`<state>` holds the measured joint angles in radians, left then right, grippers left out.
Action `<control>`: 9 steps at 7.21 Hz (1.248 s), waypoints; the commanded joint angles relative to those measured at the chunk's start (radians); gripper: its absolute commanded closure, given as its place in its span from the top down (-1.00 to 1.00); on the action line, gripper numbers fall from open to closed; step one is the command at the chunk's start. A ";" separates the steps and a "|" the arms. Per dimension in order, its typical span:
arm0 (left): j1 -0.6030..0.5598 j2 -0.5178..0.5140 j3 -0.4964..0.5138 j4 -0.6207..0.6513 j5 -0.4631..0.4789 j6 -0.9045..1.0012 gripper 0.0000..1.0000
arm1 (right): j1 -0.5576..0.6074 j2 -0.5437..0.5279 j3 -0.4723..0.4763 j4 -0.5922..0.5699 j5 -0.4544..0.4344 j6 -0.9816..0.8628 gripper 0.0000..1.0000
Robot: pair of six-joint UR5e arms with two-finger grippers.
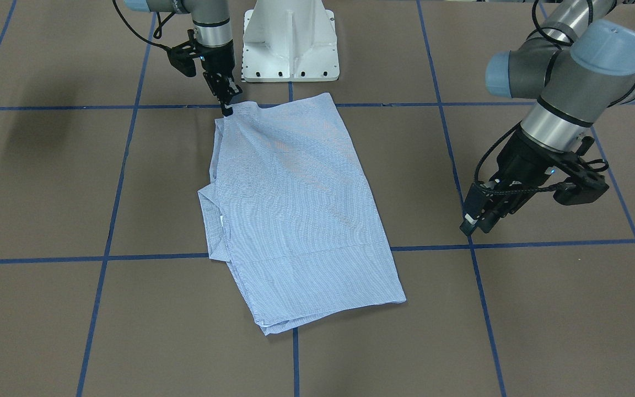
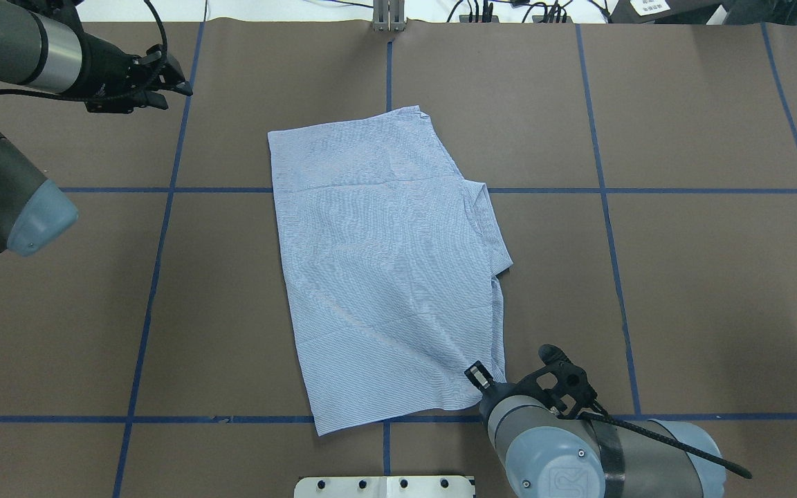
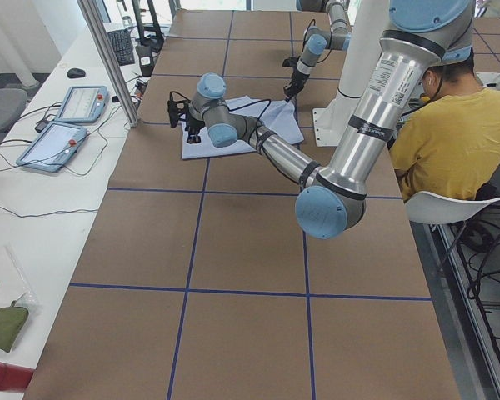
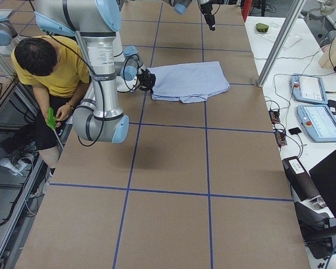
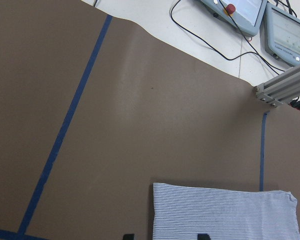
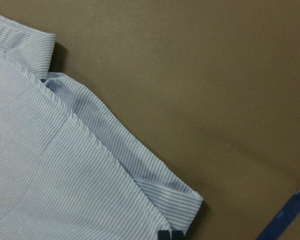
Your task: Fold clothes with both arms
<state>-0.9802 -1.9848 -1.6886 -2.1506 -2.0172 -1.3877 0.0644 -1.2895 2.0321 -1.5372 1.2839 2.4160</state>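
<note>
Skewing looms if the right gripper (image 1: 227,107), pinching one corner of the folded shirt (image 1: 295,204) on the table (image 1: 543,320), pulls alone while the left gripper (image 1: 471,226) hangs well apart, fingers spread.

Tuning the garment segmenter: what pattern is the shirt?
Fine light blue-and-white stripes on the shirt; clearest in the right wrist view.
</note>
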 commanded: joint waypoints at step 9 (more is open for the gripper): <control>0.003 -0.003 -0.003 0.000 0.000 -0.030 0.07 | 0.005 -0.022 -0.021 0.005 -0.097 0.064 1.00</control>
<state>-0.9776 -1.9880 -1.6910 -2.1507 -2.0172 -1.4175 0.0778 -1.3102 2.0156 -1.5326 1.1889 2.4784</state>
